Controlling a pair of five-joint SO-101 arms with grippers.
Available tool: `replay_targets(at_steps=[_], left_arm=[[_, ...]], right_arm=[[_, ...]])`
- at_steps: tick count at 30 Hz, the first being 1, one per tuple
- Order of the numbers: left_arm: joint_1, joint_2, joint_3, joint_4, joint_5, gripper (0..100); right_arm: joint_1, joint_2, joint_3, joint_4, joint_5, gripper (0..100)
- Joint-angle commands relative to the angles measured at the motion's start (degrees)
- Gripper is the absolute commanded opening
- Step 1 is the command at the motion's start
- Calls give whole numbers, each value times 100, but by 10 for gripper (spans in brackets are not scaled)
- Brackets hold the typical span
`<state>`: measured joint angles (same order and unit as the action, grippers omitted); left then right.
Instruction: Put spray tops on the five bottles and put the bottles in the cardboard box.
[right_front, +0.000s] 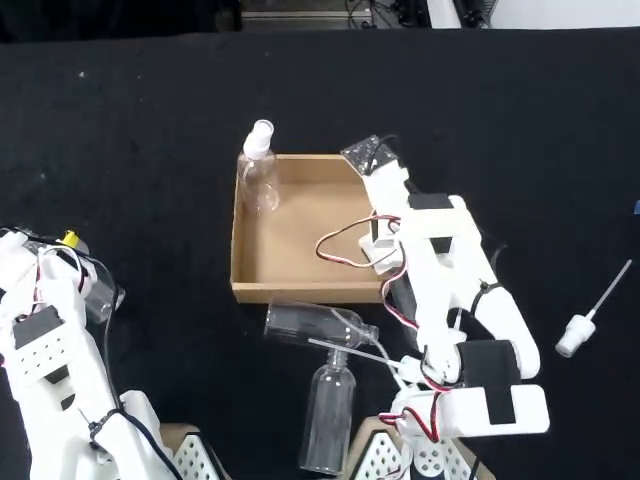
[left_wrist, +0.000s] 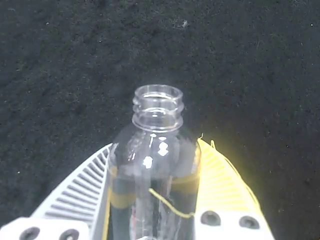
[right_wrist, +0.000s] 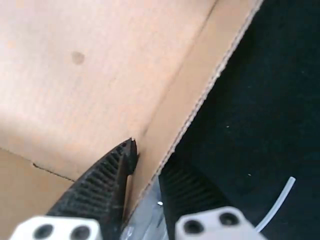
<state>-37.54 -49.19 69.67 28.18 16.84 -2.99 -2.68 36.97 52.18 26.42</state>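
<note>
The open cardboard box (right_front: 300, 230) sits mid-table. A clear bottle with a white spray top (right_front: 258, 165) stands in its far left corner. Two topless bottles lie in front of the box, one crosswise (right_front: 315, 323) and one lengthwise (right_front: 328, 410). A spray top with a long tube (right_front: 580, 325) lies on the right. My left gripper (right_front: 85, 282) (left_wrist: 155, 150) is shut on a topless bottle (right_front: 102, 290) (left_wrist: 157, 115) at the left edge. My right gripper (right_front: 392, 285) (right_wrist: 149, 160) is closed on the box wall (right_wrist: 200, 95), one black finger inside and one outside.
A thin white tube (right_front: 355, 350) (right_wrist: 277, 205) lies on the black cloth between the box's front wall and the right arm's base. The black table stretches bare behind the box and to its left.
</note>
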Motion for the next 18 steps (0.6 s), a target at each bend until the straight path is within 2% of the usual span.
replay_targets(at_steps=[1, 18], left_arm=[[-22, -132, -277, -123, 53, 29], [-22, -123, -277, -123, 53, 29]], right_arm=[[114, -347, -22, -105, 44, 10], [105, -347, 110, -369, 9, 11]])
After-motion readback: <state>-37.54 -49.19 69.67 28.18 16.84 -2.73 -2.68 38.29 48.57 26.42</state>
